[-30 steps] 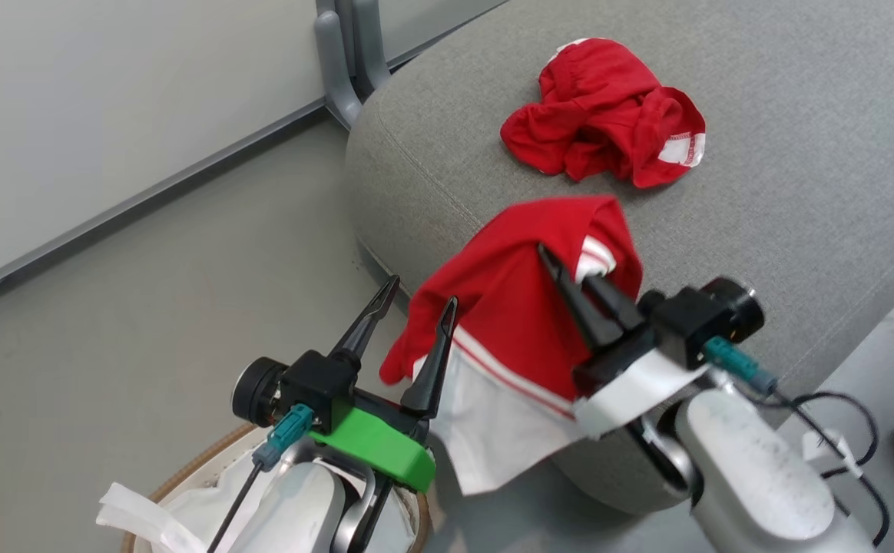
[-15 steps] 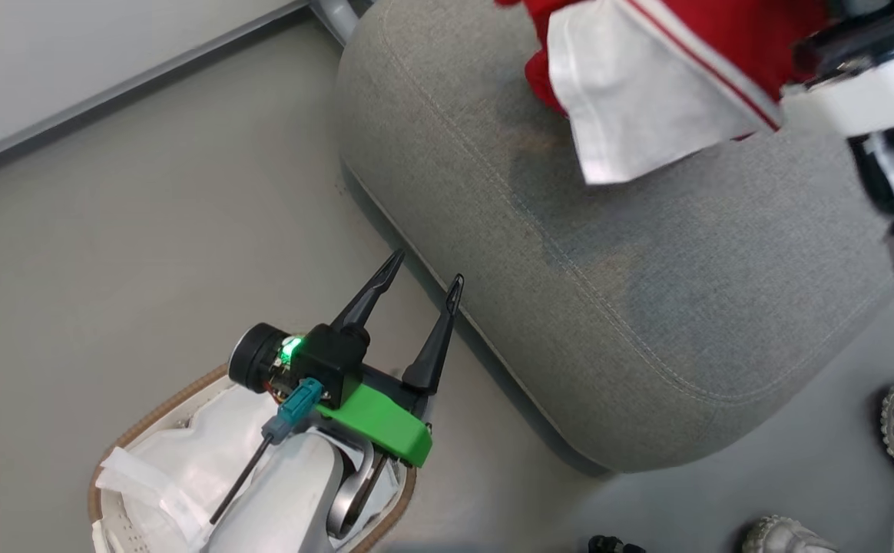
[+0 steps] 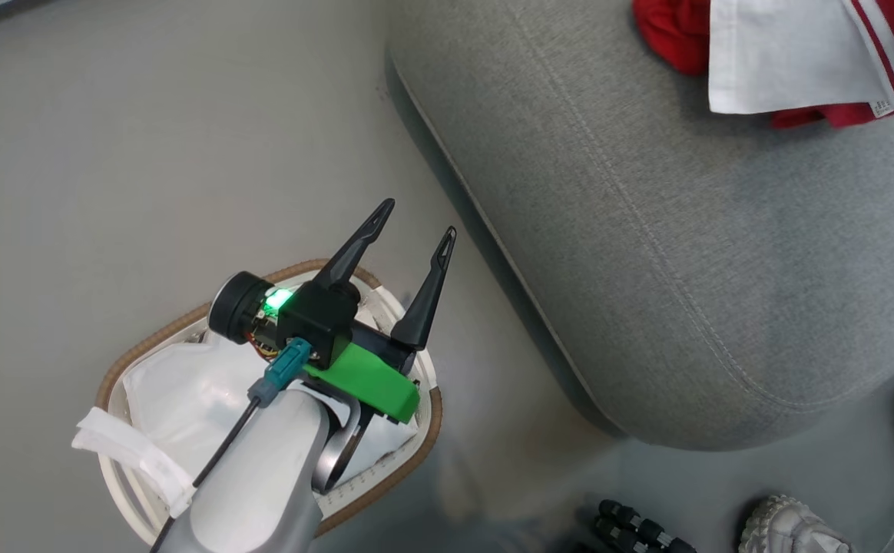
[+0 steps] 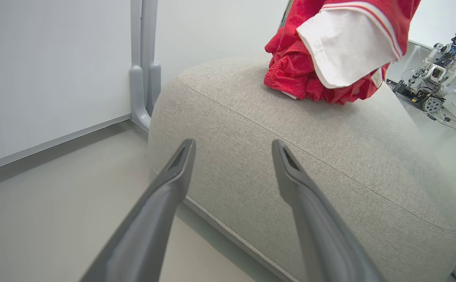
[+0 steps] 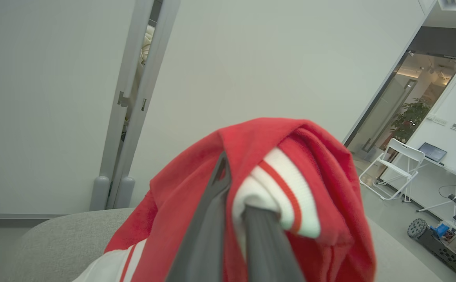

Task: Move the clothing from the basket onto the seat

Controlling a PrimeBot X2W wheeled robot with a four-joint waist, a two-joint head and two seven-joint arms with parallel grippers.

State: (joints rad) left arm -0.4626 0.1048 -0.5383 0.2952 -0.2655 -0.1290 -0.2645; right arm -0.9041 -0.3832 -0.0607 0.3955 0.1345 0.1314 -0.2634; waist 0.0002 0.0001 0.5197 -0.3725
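My left gripper [image 3: 416,221] stands open with nothing between its fingers, above the far rim of the basket [image 3: 186,322], which holds a white liner [image 3: 178,392]. In the left wrist view the open left gripper [image 4: 232,145] points at the side of the grey seat [image 4: 290,164]. One piece of red clothing [image 4: 290,74] lies bunched on the seat [image 3: 647,230]. A second piece of clothing [image 5: 290,156], red with white stripes, hangs over it with its white panel [image 3: 777,61] down. My right gripper [image 5: 237,184] is shut on that garment's cuff.
Grey floor [image 3: 147,153] lies between the basket and the seat. A grey post [image 4: 143,78] stands against the white wall behind the seat. Pale knobbly wheels [image 3: 789,530] sit at the lower right. A white folding chair [image 5: 396,164] and another robot [image 4: 435,78] stand farther off.
The head camera has tilted down toward the basket. My right gripper has carried the red garment farther over the seat, above the first piece. The left gripper stays open.
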